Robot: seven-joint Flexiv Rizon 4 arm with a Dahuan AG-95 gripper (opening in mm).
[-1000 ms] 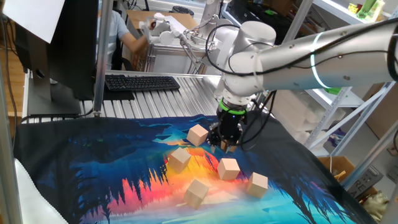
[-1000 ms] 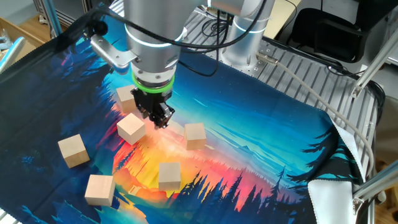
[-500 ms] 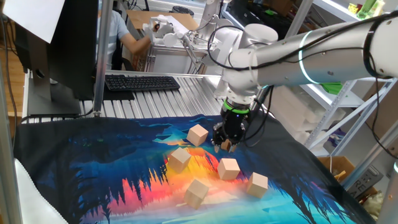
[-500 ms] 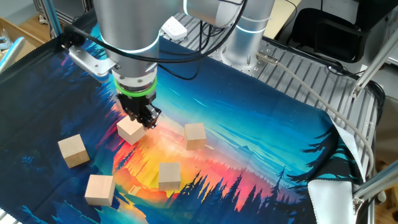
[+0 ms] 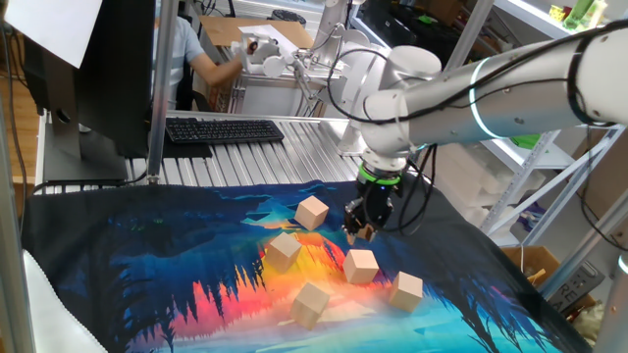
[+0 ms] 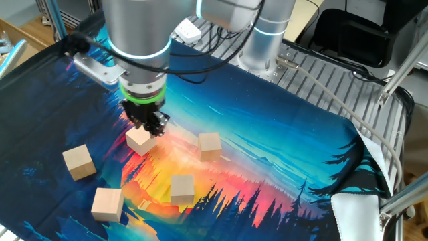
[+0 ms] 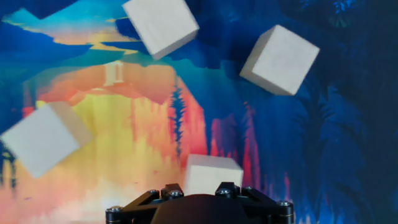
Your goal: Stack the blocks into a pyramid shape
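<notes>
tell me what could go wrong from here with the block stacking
The gripper hangs over the nearest block with its jaws looking narrow. Coming down so, it could land on the block or shove it instead of straddling it.
The other blocks lie scattered at odd angles on the printed cloth, with no base row yet. A misaligned base may topple the pyramid.

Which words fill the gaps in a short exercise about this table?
1. The gripper points straight ___.
2. In the one fixed view, ___ blocks show fully on the cloth.
3. Beyond the cloth lies a black ___.
Missing words: down; five; keyboard.
</notes>
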